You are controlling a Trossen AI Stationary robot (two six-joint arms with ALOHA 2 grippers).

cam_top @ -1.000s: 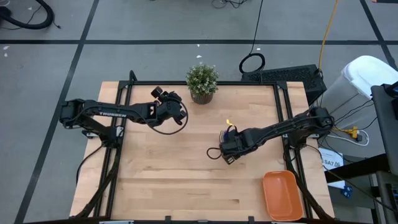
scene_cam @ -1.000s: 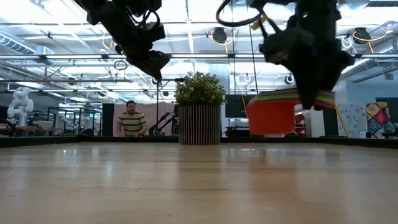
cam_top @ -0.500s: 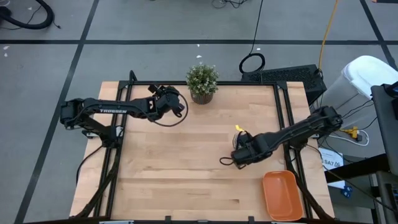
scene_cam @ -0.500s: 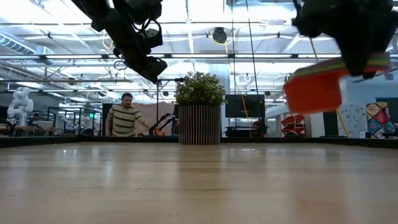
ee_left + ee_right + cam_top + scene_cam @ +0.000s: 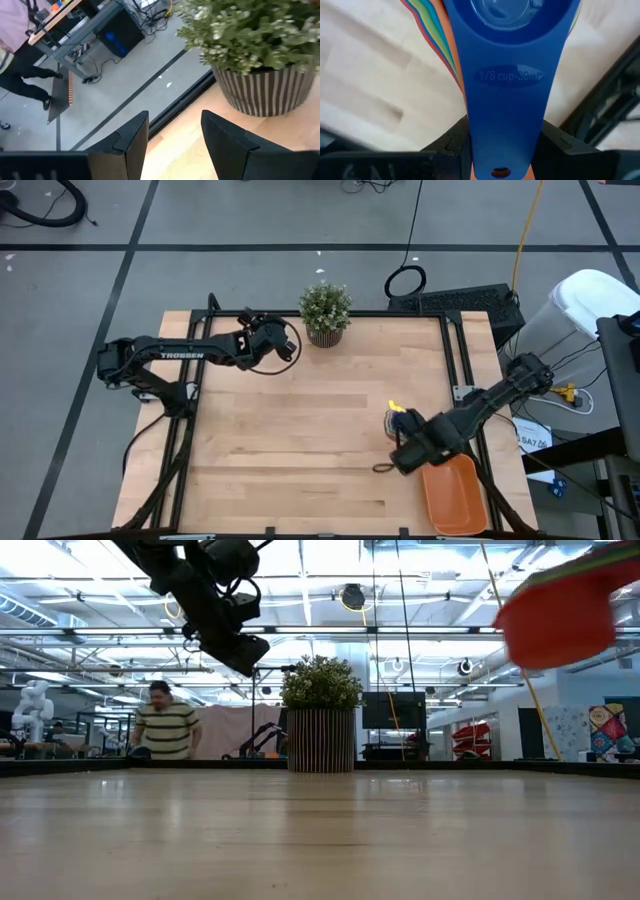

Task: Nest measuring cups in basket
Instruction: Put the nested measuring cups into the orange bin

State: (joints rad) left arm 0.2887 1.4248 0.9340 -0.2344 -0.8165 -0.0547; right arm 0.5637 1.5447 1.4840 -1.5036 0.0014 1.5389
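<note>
- Just beside the basket [image 5: 455,498], at its corner nearest the potted plant [image 5: 325,311], the right claw [image 5: 408,442] hangs over the wooden counter [image 5: 300,440].
- Between its fingers the right claw grips the measuring cups [image 5: 505,75] by their stacked handles, clenched on them; a dark blue handle marked "1/8 cup" lies on top.
- Under that blue handle the edges of the other cups fan out in orange, light blue, green, yellow and red, as the right wrist view shows.
- From table height the stack shows as a red bowl [image 5: 556,620] held well clear of the counter, tilted, at the picture's upper right.
- From above, only a spot of yellow and blue [image 5: 398,416] shows by the right claw, on the side toward the potted plant.
- The basket lies flat at the counter's near right corner, and the part of it that shows is bare orange; the cups are not in it.
- Close to the potted plant, on its left, the left claw [image 5: 268,337] waits above the counter's far edge.
- Its two dark fingers [image 5: 131,142] stand apart with nothing between them, so the claw is released.
- Beyond the counter, to the left of the plant in the low view, a person [image 5: 165,727] in a striped shirt stands in the room.
</note>
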